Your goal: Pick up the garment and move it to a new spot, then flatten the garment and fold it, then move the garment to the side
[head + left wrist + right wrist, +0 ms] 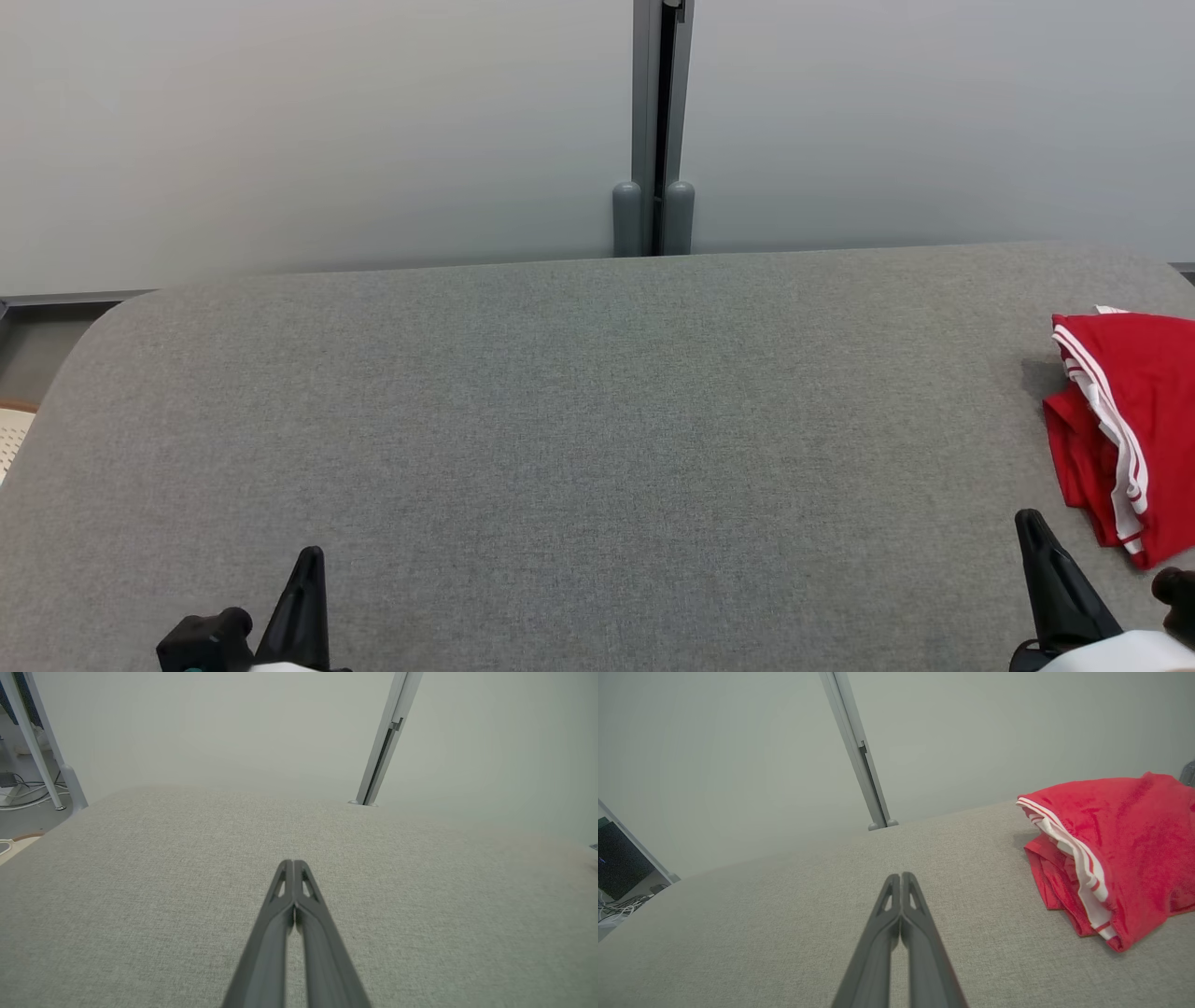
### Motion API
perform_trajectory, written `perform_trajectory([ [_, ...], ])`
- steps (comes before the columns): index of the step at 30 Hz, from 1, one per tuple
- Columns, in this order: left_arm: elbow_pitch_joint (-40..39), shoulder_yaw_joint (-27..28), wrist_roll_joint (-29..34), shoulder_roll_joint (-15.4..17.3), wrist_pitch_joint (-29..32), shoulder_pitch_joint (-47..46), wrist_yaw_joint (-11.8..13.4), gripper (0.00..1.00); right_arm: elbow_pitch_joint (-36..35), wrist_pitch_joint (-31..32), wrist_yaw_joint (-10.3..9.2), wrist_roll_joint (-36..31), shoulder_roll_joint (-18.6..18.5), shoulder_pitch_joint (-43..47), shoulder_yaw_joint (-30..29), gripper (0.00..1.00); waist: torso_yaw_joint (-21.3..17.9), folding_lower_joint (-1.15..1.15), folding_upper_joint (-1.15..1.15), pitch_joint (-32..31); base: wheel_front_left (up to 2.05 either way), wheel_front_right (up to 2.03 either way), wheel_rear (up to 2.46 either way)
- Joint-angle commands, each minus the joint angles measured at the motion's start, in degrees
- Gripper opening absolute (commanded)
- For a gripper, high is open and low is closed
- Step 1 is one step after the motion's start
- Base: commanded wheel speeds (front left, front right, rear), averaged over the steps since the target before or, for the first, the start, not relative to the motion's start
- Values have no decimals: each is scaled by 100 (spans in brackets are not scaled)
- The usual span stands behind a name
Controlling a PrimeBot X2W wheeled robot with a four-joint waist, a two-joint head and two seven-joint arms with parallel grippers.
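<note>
The garment is a red cloth with white stripes, lying bunched at the right edge of the grey fabric table. In the right wrist view the garment sits to the right of my right gripper, apart from it. My right gripper hovers low at the front right, shut and empty, just left of the garment's near end. At the front left, my left gripper is shut on nothing, far from the garment. Its closed fingertips point across bare table.
A pale wall with a grey vertical post stands right behind the table's far edge. The table's left corner is rounded, with floor and cables beyond it.
</note>
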Motion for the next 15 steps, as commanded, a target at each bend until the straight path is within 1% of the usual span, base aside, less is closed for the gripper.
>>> perform_trajectory([
  [1, -59, 117, -309, 20, 60, -210, -84, 0, -7, 5, 0, 320, -20, -202, -57, 0, -4, 0, 0, 5, 0, 0, 0],
  [13, -7, 389, -1413, -94, 336, -389, -315, 0, 256, 48, 0, 1448, 48, -449, -133, 0, -26, 0, 0, 31, 0, 0, 0],
  [15, -4, 411, -1498, -102, 358, -399, -332, 0, 277, 50, 0, 1534, 53, -467, -139, 0, -28, 0, 0, 34, 0, 0, 0],
])
